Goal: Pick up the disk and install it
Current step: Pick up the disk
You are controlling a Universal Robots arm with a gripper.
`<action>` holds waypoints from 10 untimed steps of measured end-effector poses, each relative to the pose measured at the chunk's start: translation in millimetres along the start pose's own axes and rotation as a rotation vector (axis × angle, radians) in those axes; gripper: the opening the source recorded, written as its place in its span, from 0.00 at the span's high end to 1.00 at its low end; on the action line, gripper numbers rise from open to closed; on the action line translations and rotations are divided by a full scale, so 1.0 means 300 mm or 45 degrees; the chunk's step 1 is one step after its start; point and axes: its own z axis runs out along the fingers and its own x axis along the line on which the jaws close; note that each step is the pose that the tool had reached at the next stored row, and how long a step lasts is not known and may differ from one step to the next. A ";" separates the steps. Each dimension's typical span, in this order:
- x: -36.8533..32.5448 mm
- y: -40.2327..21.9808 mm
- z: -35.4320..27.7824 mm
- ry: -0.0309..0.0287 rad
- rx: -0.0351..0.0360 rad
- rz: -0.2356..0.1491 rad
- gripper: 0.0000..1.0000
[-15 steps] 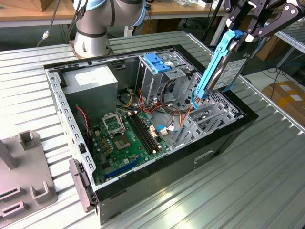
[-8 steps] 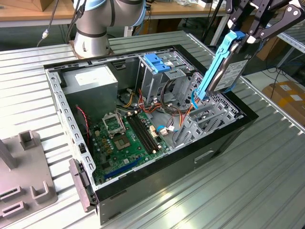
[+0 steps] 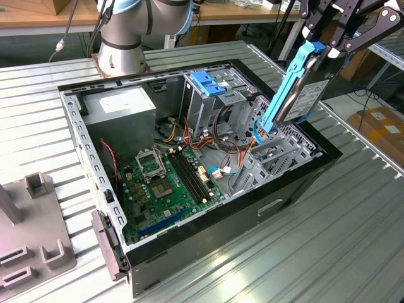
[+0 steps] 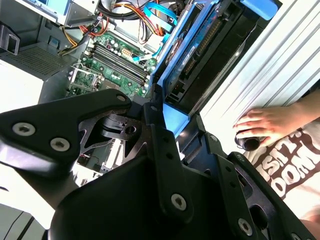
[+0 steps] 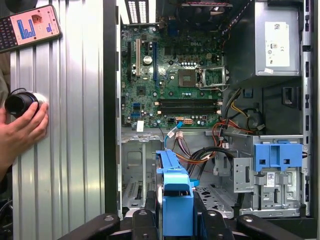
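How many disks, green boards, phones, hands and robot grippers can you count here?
Disk: 1
Green board: 1
Phone: 1
Hand: 1
Gripper: 1
Total: 5

My arm point(image 3: 126, 41) stands at the far side of the scene as a thick silver-grey cylinder, with a pale blue cap point(image 3: 184, 22) on its joint. A dark cable point(image 3: 104, 16) seems to run down it, though I can't be sure it's mine. The gripper point(image 4: 175, 119) is matt black: angular linkage plates pinned with round silver screws point(image 4: 24, 129).
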 end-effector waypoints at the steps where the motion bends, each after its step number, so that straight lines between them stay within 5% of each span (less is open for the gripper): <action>1: 0.000 0.000 0.000 0.0000 0.0000 0.000 0.64; 10: 0.017 0.000 0.012 0.0002 0.0000 0.000 0.64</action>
